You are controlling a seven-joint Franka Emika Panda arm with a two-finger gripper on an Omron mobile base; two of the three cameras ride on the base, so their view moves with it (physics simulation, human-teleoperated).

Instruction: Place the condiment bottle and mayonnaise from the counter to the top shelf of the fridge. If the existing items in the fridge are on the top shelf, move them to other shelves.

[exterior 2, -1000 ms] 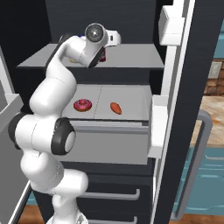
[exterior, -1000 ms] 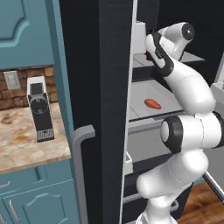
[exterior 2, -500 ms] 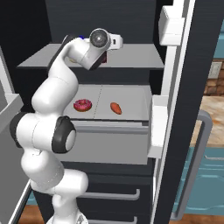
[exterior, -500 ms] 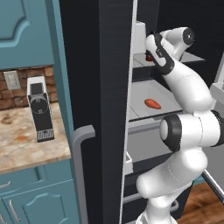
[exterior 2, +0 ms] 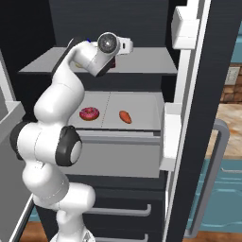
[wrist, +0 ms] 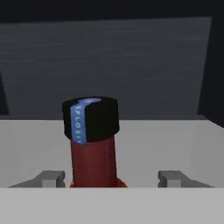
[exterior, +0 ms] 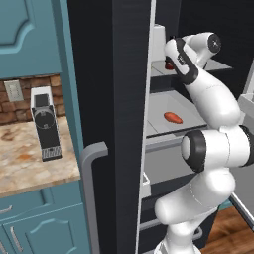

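Counter (exterior: 30,163): lower left, left base view.
Condiment bottle (wrist: 92,144): ctr of hand view, upright on top shelf (wrist: 175,140).
Gripper (wrist: 111,178): fingers (wrist: 175,178) apart, either side of bottle, not touching.
Donut (exterior 2: 89,113), orange-red piece (exterior 2: 125,116): mid-frame, right base view, lower shelf (exterior 2: 142,111).

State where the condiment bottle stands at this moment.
The condiment bottle stands upright on the fridge's top shelf, between the open end effector's fingertips in the hand view, one shelf above the donut.
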